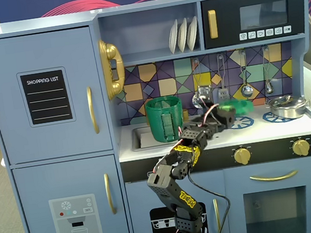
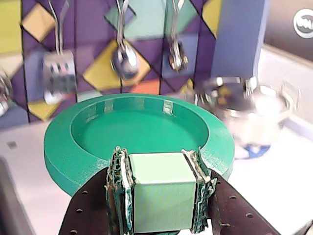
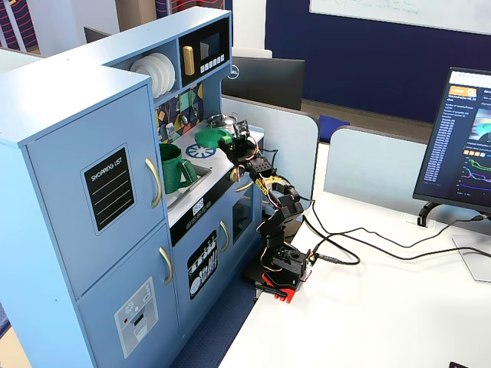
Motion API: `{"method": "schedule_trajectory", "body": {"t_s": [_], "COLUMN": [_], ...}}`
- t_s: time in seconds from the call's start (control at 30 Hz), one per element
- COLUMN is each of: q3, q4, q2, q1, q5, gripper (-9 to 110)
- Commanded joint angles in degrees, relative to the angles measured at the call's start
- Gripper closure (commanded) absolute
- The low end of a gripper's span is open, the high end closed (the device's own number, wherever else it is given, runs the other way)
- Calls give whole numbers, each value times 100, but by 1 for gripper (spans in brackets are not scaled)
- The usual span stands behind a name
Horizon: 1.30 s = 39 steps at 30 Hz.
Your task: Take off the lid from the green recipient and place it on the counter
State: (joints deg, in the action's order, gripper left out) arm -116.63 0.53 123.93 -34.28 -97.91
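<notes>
While the hand (image 2: 161,196) is clamped on the pale tab of the lid (image 2: 88,156), the green disc juts out ahead of it, held above the white bench (image 2: 274,186); a silver pot (image 2: 254,115) stands beyond, right in the wrist view.

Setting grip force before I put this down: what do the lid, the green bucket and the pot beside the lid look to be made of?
The lid: matte green plastic, faint layered ridges, possibly 3D-printed; the gripper clamps its pale square tab. The green bucket: darker green plastic, likely the same make, with a ribbed strip down its front. The pot: shiny silver metal with bright reflections, though blurred.
</notes>
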Motion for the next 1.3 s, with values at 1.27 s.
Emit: {"method": "schedule_trajectory", "body": {"t_s": [1.27], "q3": [-1424], "q4": [-1863], "q2": [-404], "q1": [-158], "q5": [35], "gripper": [101]}}
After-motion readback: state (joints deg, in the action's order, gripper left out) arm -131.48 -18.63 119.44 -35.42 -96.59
